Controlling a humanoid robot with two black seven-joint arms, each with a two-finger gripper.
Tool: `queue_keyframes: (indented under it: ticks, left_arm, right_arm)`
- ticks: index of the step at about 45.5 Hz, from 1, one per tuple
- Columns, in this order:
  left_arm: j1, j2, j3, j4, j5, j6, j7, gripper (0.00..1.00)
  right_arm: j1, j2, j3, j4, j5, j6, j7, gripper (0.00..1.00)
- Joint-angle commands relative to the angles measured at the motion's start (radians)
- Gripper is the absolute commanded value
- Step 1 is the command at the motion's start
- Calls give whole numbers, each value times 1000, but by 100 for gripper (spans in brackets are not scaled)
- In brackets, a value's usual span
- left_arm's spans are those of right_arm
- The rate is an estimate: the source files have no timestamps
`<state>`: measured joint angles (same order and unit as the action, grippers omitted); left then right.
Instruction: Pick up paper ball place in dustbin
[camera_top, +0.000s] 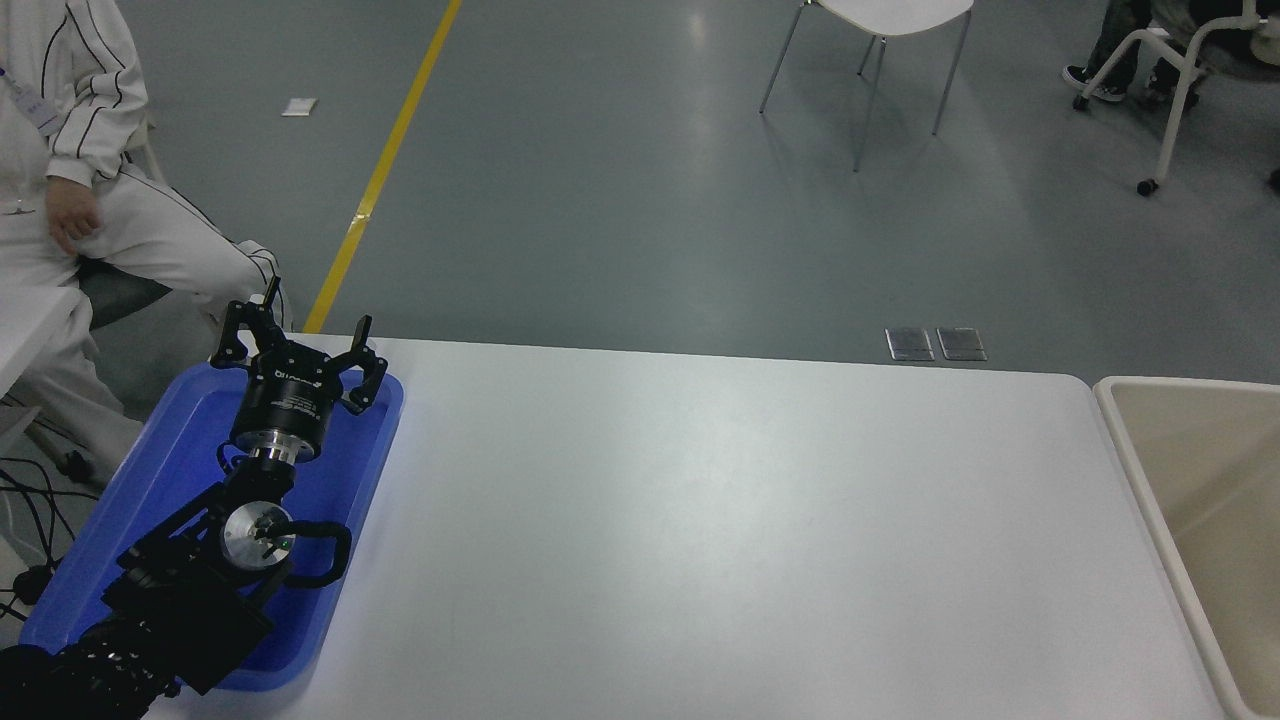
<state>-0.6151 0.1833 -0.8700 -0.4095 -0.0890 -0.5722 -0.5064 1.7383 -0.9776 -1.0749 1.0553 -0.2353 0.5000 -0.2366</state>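
Resting at the lower left, the left arm lies parked over the blue tray (150, 480), and its end effector (300, 345) has its fingers spread apart and holds nothing. The white bench (700, 520) stretches across the middle of the view. At its right end stands the dustbin (1130, 440), set close against the bench edge; only its near corner and part of its smooth inner wall show, and no paper ball can be seen on that part or anywhere on the bench. The right arm and its end effector are out of the picture, so whether it grips anything cannot be told. Judging by this, the step in hand is carrying the ball to the dustbin or the drop into it; which of these cannot be told. The next move calls for confirming the ball lies inside the hidden part of the bin. Beyond the bench lie the grey floor, a yellow line (385, 165), a white chair (880, 30), and a seated person in white (90, 200) at far left.
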Motion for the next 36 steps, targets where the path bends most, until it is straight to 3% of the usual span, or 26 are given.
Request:
queue_keyframes:
  ticks: [1, 8, 20, 29, 36]
  left_arm:
    - [0, 1, 0, 0, 0, 0, 0, 100]
    - [0, 1, 0, 0, 0, 0, 0, 100]
    - [0, 1, 0, 0, 0, 0, -1, 100]
    - [0, 1, 0, 0, 0, 0, -1, 100]
    - [0, -1, 0, 0, 0, 0, 0, 100]
  right_arm:
    - [-364, -9, 234, -179, 2, -245, 0, 0]
    - [-566, 31, 433, -323, 2, -294, 0, 0]
    - [-873, 197, 786, -607, 1, -340, 2, 0]
    - [-987, 361, 856, -807, 1, -420, 8, 0]
    - [-1022, 402, 856, -828, 1, -506, 22, 0]
